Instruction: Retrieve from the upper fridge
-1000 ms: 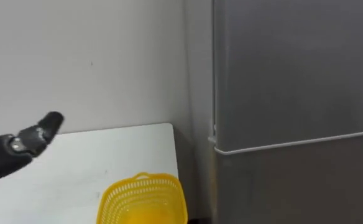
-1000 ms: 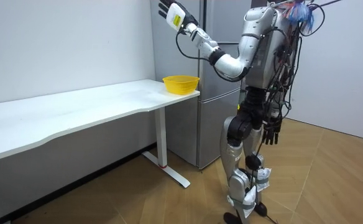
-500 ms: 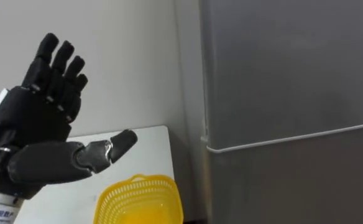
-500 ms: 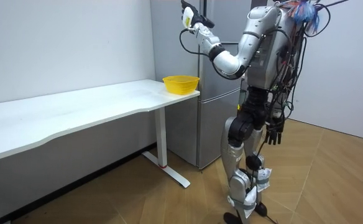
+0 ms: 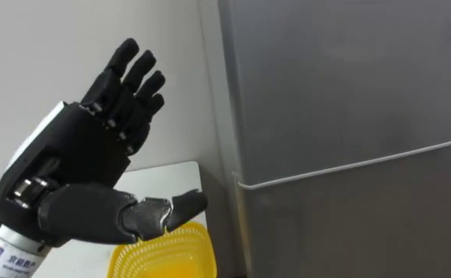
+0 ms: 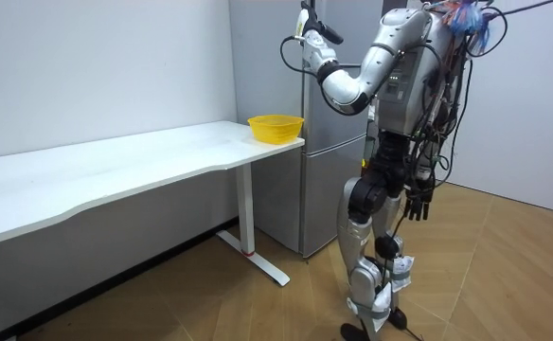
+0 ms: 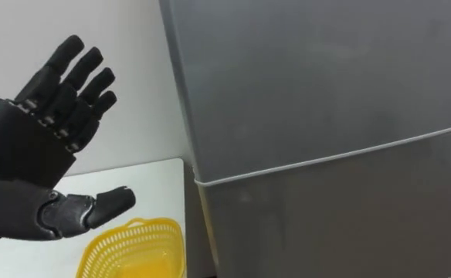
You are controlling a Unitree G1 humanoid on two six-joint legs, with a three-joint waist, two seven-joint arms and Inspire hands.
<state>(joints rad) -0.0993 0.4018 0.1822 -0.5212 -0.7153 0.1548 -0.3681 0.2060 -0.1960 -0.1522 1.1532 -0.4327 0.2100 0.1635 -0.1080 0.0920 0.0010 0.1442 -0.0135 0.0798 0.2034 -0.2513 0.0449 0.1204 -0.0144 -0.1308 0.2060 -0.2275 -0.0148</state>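
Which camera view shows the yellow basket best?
The room view: the whole yellow basket stands on the white table's end beside the fridge. Both eye views crop its lower part; the left robot hand's thumb overlaps its rim in the left eye view.

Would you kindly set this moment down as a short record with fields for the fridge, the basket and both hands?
fridge: grey, both doors shut
left hand: raised, fingers straight, by the fridge's left edge, holding nothing
right hand: hanging by the thigh in the room view
basket: yellow, on the end of the white table, beside the fridge
step: upper door not yet opened
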